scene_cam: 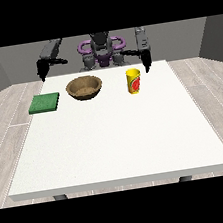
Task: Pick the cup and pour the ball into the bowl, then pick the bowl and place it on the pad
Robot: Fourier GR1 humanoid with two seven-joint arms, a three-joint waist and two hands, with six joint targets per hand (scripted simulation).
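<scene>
My hand at the view's right (146, 64) hung just behind the yellow cup (134, 81), apart from it and placed for the reach, though I could not tell how its fingers lay. The cup stood upright on the white table (113, 143) beside the wooden bowl (84, 87); any ball inside was hidden. My hand at the view's left (41, 71) waited beyond the green pad (44, 103), fingers likewise unreadable.

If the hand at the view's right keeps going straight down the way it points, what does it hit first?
Probably the table, just beside the yellow cup. That hand hangs at the cup's right; depth is unclear, so it might graze the rim.
</scene>
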